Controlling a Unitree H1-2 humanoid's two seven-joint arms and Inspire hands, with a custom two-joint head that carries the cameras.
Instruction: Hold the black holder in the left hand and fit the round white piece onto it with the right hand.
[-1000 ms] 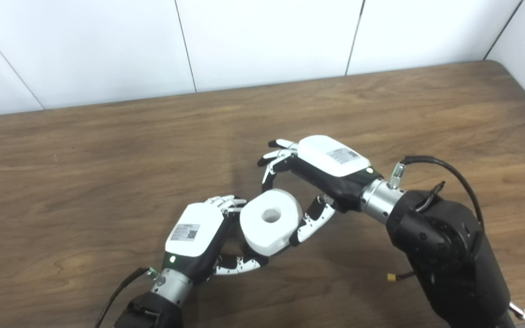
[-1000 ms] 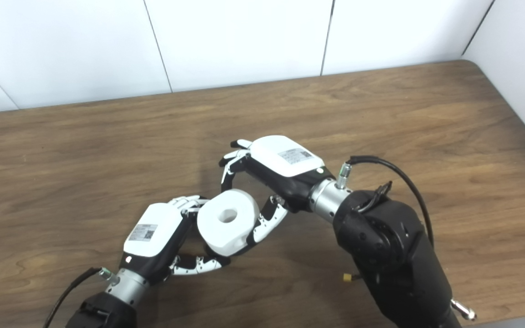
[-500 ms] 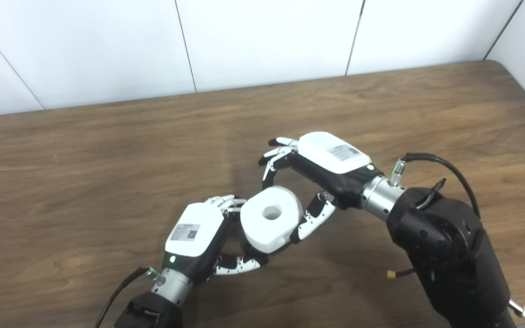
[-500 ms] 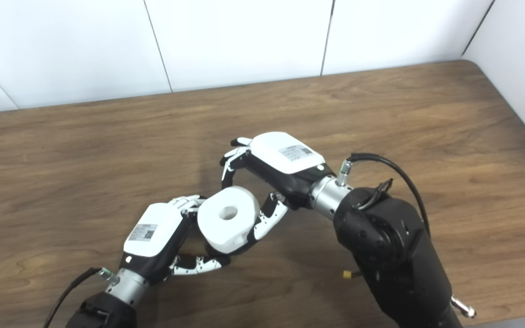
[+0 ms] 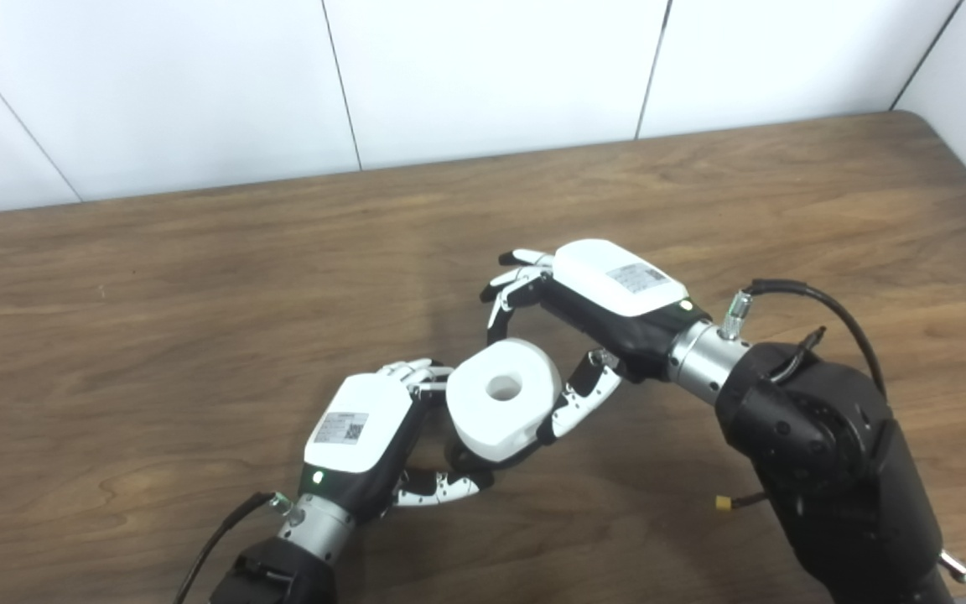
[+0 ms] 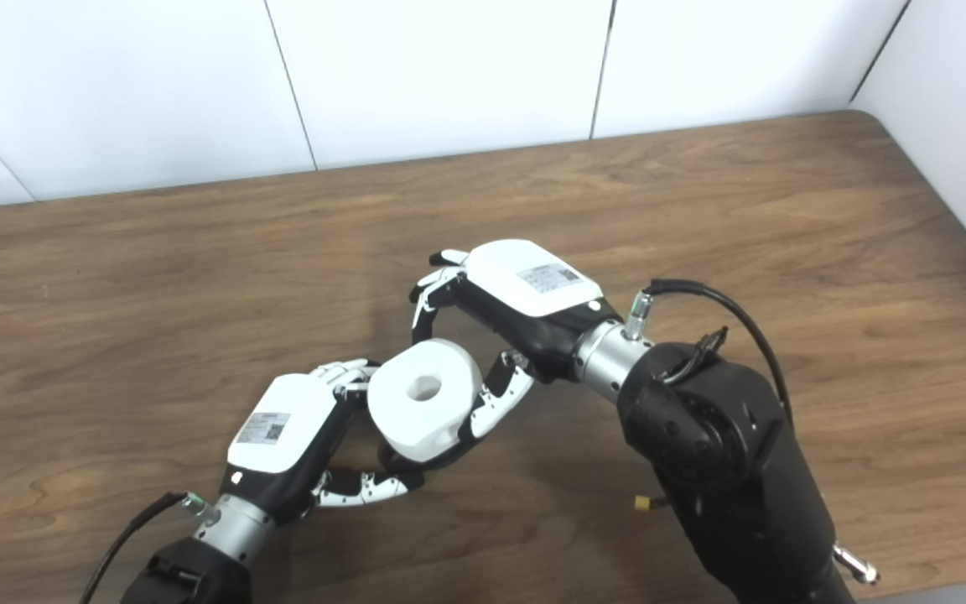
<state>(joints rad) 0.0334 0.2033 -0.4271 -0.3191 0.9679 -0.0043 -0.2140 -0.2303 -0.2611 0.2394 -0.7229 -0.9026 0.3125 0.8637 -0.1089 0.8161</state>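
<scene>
White and smooth, the round white piece [image 5: 500,403] is seen as a thick ring with a small central hole, held above the wooden tabletop [image 5: 156,319]. It is grasped by the right hand [image 5: 584,327], fingers over its far rim and thumb on its near right side. Directly below the piece, only a dark sliver of the black holder [image 5: 483,460] is visible, enclosed by the left hand [image 5: 374,436], whose fingers are clenched around it to the piece's left. Whether the piece is fully seated cannot be told. The piece is judged rigid, light and somewhat slippery, best held across its outer rim so the hole is left clear; the holder appears stiff and is best gripped low.
</scene>
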